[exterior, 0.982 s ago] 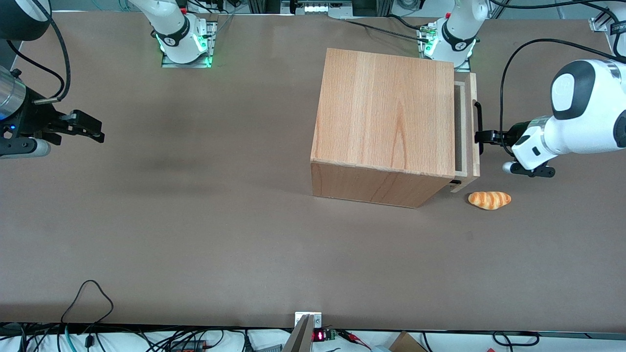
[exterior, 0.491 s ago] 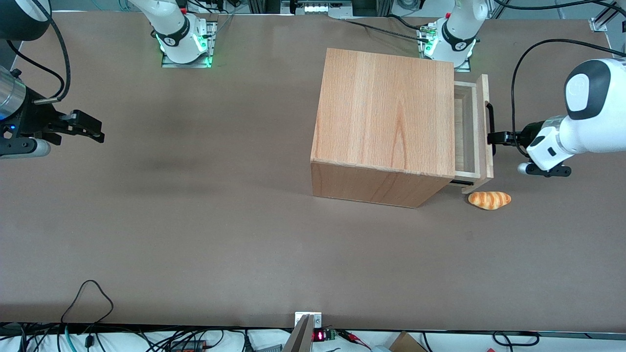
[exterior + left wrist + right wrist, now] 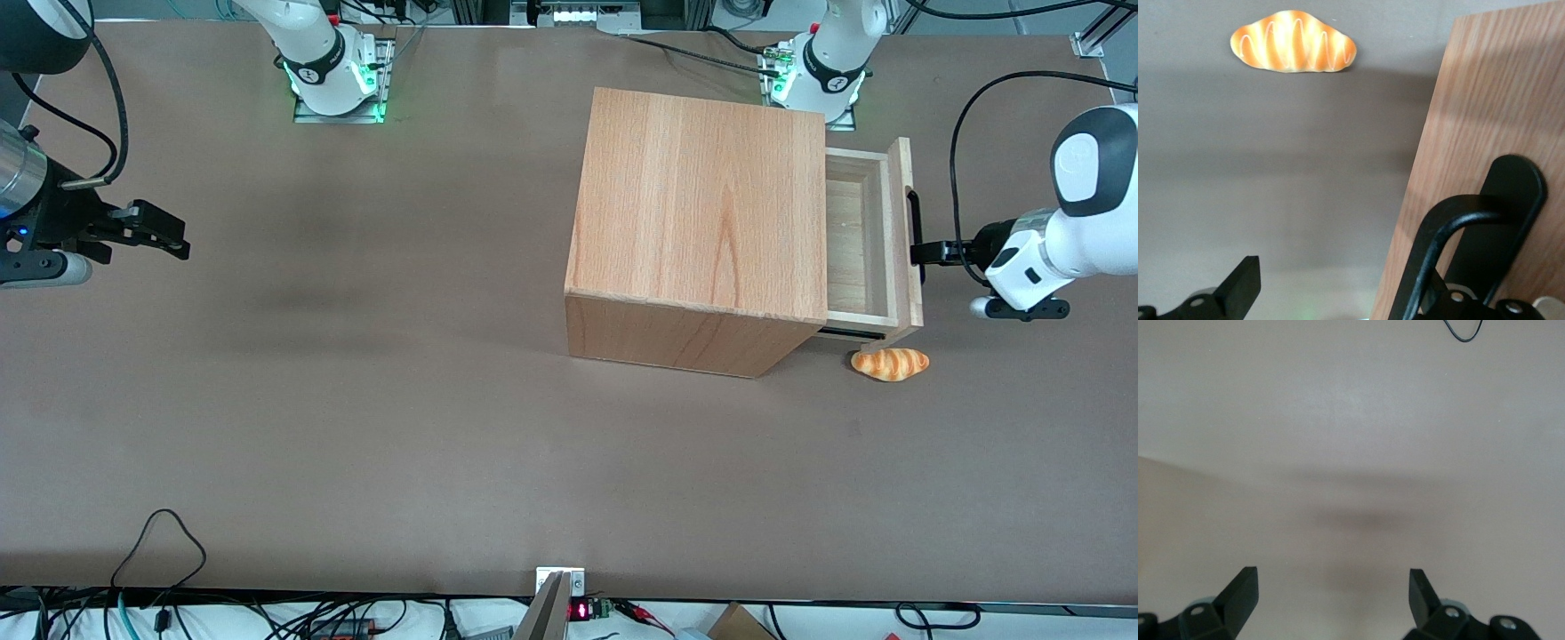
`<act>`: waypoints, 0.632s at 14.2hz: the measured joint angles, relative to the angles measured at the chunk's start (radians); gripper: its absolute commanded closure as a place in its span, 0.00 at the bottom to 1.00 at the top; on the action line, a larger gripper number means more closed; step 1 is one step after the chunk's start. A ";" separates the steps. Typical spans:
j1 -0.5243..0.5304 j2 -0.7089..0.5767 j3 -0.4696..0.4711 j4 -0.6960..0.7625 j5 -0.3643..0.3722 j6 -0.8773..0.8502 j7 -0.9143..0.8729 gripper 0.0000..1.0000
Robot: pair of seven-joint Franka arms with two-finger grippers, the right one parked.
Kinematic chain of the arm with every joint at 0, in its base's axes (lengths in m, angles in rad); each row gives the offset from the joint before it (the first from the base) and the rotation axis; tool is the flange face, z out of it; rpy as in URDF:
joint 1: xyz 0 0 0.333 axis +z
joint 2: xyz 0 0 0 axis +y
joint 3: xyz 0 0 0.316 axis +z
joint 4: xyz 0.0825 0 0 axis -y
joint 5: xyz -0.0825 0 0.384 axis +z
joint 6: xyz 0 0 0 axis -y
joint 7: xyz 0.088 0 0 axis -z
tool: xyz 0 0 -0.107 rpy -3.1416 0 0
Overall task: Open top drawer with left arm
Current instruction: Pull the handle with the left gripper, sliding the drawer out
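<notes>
1. The cabinet (image 3: 698, 204) looks like light beech wood from my seat, smooth with a satin finish and clear straight grain.
2. The top drawer (image 3: 867, 244) is the same pale wood, with a plank floor, and its front panel shows fine grain in the wrist view.
3. Its handle (image 3: 1451, 247) is a black bar, smooth and semi-gloss, probably coated metal.
4. The left arm (image 3: 1080, 222) has a glossy white plastic shell; the gripper (image 3: 925, 253), at the handle, is matt black.
5. The table (image 3: 356, 400) is matt brown, slightly felt-like.
6. The bread roll (image 3: 890, 364) is shiny, plasticky orange.
</notes>
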 measured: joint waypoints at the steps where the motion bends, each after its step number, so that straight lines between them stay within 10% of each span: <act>1: 0.008 0.000 0.000 0.000 0.001 0.001 0.000 0.00; 9: 0.062 0.000 0.001 0.000 0.004 0.002 -0.001 0.00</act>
